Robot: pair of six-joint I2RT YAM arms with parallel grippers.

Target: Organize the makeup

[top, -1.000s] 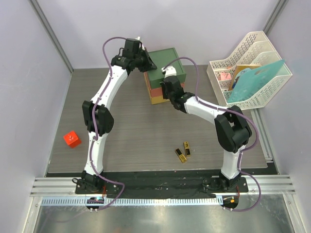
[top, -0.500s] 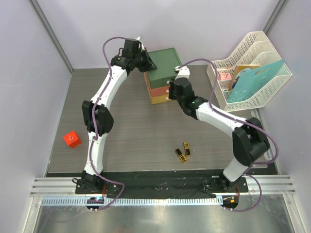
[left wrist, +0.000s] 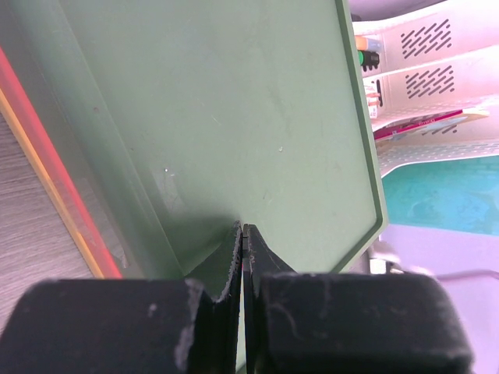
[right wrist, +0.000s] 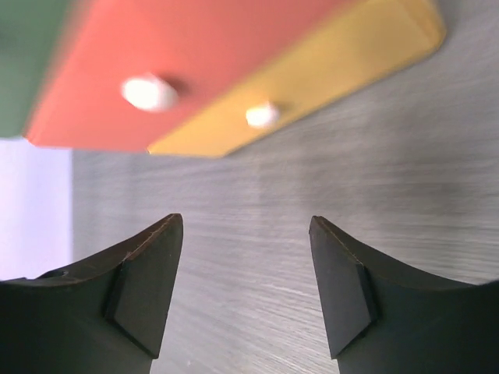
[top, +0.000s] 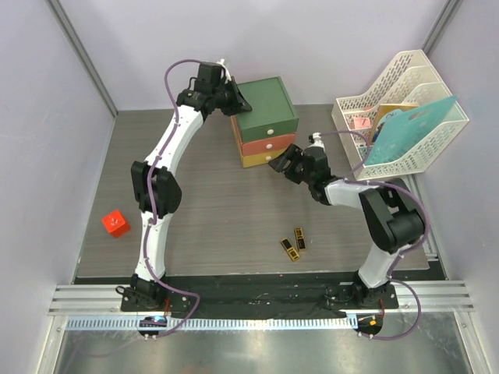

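Two gold-black lipsticks (top: 290, 249) (top: 299, 238) lie side by side on the table near its front edge, to the right of centre. No other makeup shows. My right gripper (top: 277, 164) (right wrist: 245, 226) is open and empty, low over the table just in front of the drawer box (top: 265, 117). It faces the yellow bottom drawer (right wrist: 343, 54) and the orange drawer (right wrist: 195, 47), each with a white knob. My left gripper (top: 236, 100) (left wrist: 243, 230) is shut, its tips against the box's green top (left wrist: 257, 101) at the back left corner.
A small red cube (top: 115, 224) sits at the table's left side. A white file rack (top: 401, 109) with a teal folder and papers stands at the back right. Pale lavender walls close in the table on three sides.
My right arm has swung from the box's front down and to the right, to the table in front of the drawers, and its gripper has opened. The left arm has not moved.
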